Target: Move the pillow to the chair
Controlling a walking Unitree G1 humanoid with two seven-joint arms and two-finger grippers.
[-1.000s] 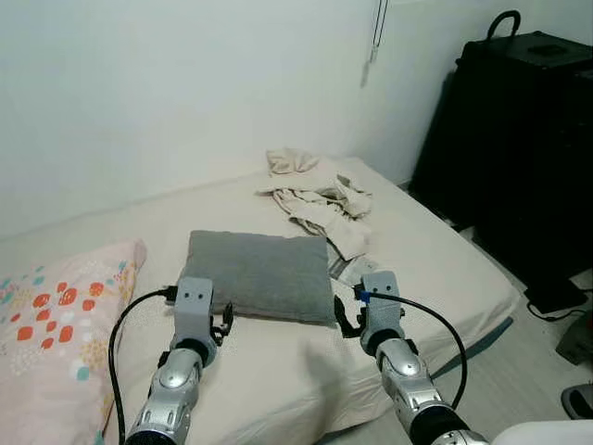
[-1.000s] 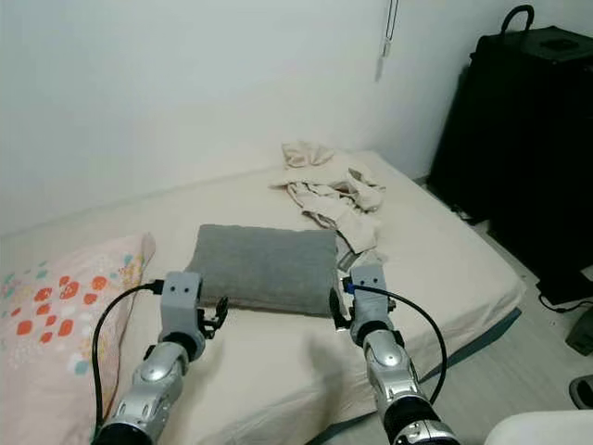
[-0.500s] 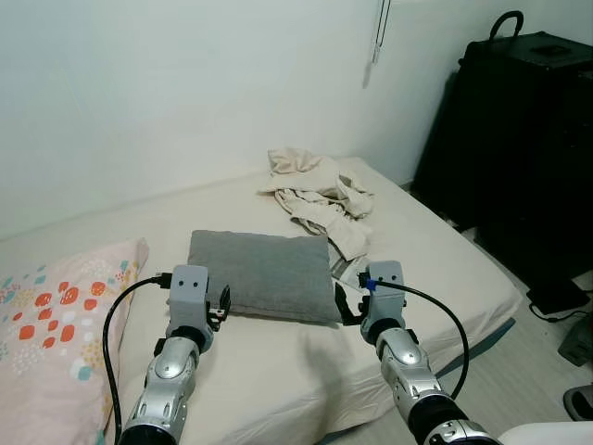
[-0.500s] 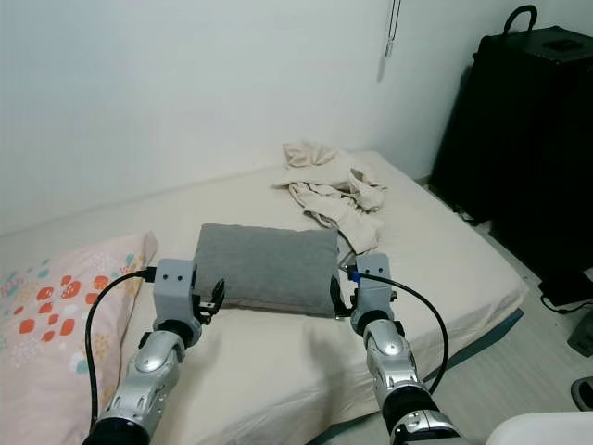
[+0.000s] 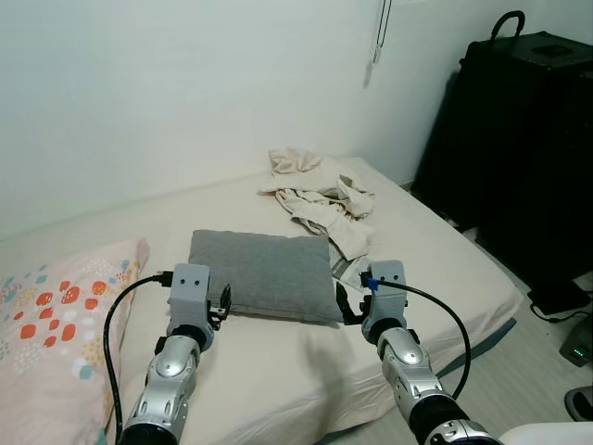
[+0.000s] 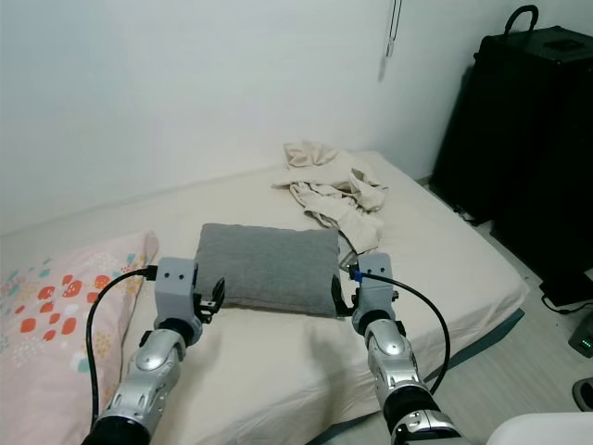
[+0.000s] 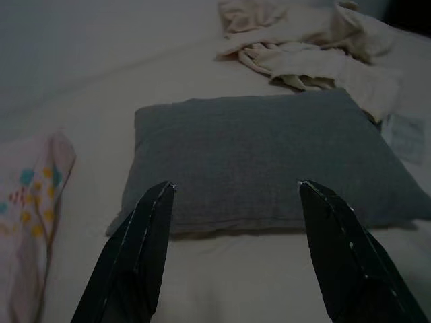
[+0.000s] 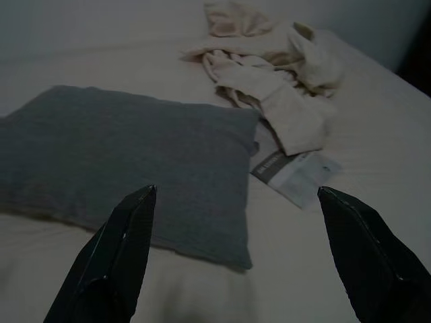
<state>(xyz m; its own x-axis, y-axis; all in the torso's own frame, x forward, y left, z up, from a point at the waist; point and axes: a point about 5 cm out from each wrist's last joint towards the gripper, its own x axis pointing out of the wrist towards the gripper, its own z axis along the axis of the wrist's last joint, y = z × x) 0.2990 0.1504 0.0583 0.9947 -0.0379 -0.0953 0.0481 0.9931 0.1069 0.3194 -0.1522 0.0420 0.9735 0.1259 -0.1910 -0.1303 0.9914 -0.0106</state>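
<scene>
1. The flat grey rectangular fabric pillow (image 5: 262, 275) lay on the cream-sheeted bed (image 5: 435, 269), the landmark for everything here. It sat near the middle of the bed, towards its front edge.

2. The left end effector (image 7: 232, 195) hovered in front of the grey pillow's near left corner, its two black fingers spread wide with nothing between them.

3. The right end effector (image 8: 236, 202) hovered in front of the pillow's near right corner, fingers equally wide apart and empty. Neither appeared to touch the pillow, though each was close to its near edge.

4. By its look the pillow was light, soft and easily squashed, with a matte woven cover that should not slip. It would likely sag or fold if lifted at one point, so a hold on both short ends, or a pinch along the near edge by each end effector, seemed the better choice.

5. A crumpled heap of cream cloth (image 5: 320, 197) lay on the bed beyond the pillow's far right corner, and a white paper or packet (image 8: 296, 169) lay just beside the pillow's right end; it could be snagged by the right fingers.

6. A pale pillow with orange and teal spots (image 5: 56, 324) lay at the bed's left end, apart from the grey one.

7. No open container was visible; a tall black case (image 5: 514, 139) stood beyond the bed's right side, its contents unseen.
</scene>
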